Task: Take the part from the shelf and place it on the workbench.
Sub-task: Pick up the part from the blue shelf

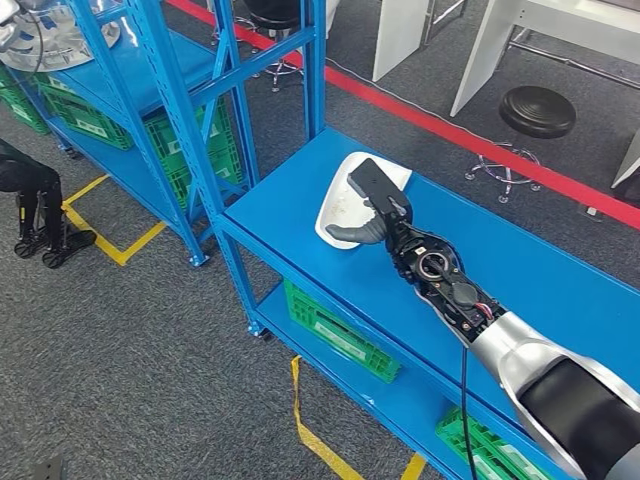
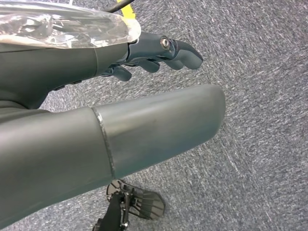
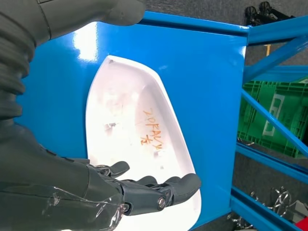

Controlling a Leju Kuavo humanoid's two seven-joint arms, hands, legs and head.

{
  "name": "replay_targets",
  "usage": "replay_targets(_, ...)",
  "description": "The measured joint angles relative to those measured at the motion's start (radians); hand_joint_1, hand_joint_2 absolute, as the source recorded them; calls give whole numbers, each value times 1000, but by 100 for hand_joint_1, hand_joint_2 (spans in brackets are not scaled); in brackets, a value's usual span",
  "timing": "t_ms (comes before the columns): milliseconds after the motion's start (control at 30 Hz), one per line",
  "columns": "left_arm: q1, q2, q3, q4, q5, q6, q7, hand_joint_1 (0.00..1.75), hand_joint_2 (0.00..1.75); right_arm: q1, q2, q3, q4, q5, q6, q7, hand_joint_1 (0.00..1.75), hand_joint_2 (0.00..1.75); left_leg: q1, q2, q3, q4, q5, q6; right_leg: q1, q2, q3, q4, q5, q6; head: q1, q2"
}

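The white part (image 1: 347,200) lies hollow side up on the blue shelf (image 1: 528,270), near the shelf's end by the uprights (image 1: 151,90). Orange handwriting shows inside its shallow bowl in the right wrist view. Lying open side up, it rests steadily on its curved back, which suits setting it down flat.

The right hand (image 1: 377,205) hangs just over the part, fingers (image 3: 160,187) stretched out and apart along the part's rim, the thumb held away on the other side. Nothing is pinched between them; whether the fingertips touch the shell cannot be told. This looks like a hand about to grasp the part, so the task appears still early.

The left hand (image 2: 152,57) hangs over the grey carpet (image 2: 261,120) away from the shelf, fingers loosely extended and holding nothing, probably kept aside because one hand is enough for so light a shell.
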Motion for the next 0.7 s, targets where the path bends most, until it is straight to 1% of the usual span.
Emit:
replay_targets(300,5,2,0,0,10,3,-6,0,0,1,0,2,-16,14,16,20,0,175,0,0,0,0,0,0,0,0,0,0,0,0,0,0)
replay_targets(500,9,2,0,0,2,2,-10,0,0,4,2,20,-20,74,88,79,0,175,0,0,0,0,0,0,0,0,0,0,0,0,0,0)
replay_targets(700,1,0,0,0,-15,1,5,0,0,3,14,49,14,99,99,62,0,175,0,0,0,0,0,0,0,0,0,0,0,0,0,0)
